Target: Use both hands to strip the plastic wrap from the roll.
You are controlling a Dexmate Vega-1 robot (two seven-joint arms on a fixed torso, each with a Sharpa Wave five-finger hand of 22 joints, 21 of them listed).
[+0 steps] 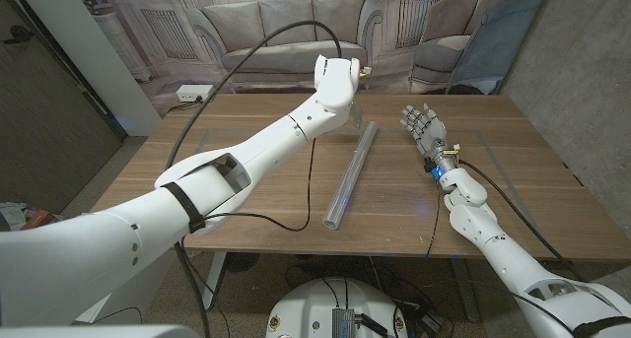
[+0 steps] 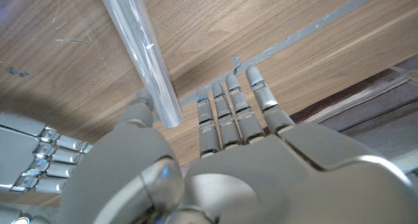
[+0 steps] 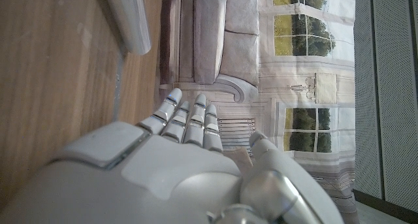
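A long roll of plastic wrap (image 1: 352,175) lies on the wooden desk (image 1: 256,151), running from near the front edge toward the back. The left hand (image 1: 335,82) hangs raised above the roll's far end; in the left wrist view its fingers (image 2: 228,116) point down at the desk, straight and close together, just beside that end of the roll (image 2: 147,54), with nothing held. The right hand (image 1: 422,126) sits beside the roll's far end, apart from it, its fingers (image 3: 186,123) extended and slightly spread, gripping nothing. A grey tape line (image 2: 313,28) crosses the desk just beyond the left fingertips.
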